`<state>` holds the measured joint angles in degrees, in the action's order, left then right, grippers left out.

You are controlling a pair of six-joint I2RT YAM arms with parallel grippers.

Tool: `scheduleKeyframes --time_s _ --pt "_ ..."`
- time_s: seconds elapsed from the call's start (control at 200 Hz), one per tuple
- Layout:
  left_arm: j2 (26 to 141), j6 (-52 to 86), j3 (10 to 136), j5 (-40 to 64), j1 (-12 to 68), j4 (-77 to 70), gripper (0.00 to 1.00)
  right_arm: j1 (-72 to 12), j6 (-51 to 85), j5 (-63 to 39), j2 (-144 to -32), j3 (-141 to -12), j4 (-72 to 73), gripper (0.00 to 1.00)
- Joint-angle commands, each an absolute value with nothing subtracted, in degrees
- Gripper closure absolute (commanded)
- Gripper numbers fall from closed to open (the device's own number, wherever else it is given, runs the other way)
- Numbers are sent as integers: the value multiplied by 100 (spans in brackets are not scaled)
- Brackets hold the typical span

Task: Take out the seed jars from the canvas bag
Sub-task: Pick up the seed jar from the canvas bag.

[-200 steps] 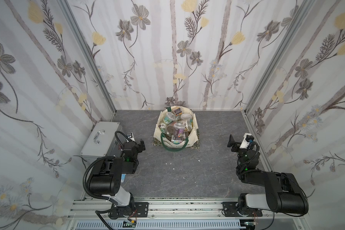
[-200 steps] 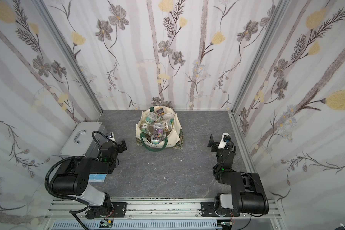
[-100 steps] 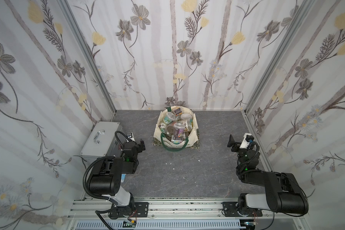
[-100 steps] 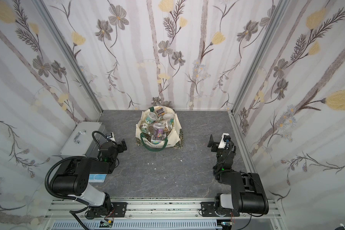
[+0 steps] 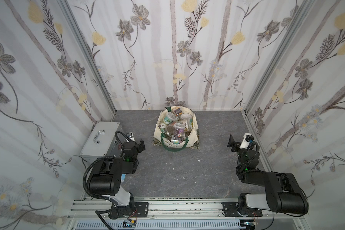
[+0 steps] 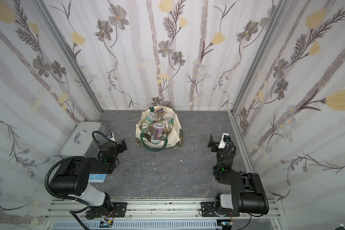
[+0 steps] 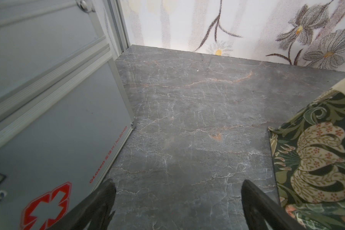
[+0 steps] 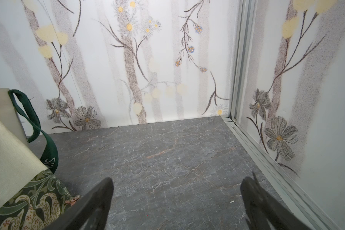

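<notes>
Seed jars (image 5: 176, 127) are heaped in the canvas bag (image 5: 191, 136) near the surface's (image 5: 167, 175) back edge; nothing has been shifted. Left pincer (image 7: 177, 185) and right pincer (image 8: 176, 181) are spread and empty, so removal is judged unstarted.

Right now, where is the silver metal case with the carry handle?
In both top views the silver metal case lies on the robot's left side, right beside the open left gripper, with the cream canvas bag farther to its right.

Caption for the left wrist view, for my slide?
Open left gripper above grey tabletop, between the metal case and the floral-based canvas bag.
</notes>
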<state>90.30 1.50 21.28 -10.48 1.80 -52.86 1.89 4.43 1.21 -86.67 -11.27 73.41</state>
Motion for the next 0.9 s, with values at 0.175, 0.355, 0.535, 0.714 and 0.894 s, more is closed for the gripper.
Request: scheduleKeyframes --time_s 0.175,0.355,0.535,0.714,0.894 --pt "9009 160 2162 -1044 176 -5408 0 210 405 88 -8666 -1145 7452 0" --pt "8975 50 2025 -1071 255 -5647 0 202 503 354 -8444 -905 7712 0" --pt "8477 -286 1360 -1637 674 -6595 0 99 520 861 -7736 -485 7924 0" --pt "6196 -49 1523 -1649 782 -4365 0 -168 511 1148 -6287 -807 6351 0" --pt "4192 555 2117 -1351 791 -2300 0 -379 1221 1063 -5135 -1548 4807 0"
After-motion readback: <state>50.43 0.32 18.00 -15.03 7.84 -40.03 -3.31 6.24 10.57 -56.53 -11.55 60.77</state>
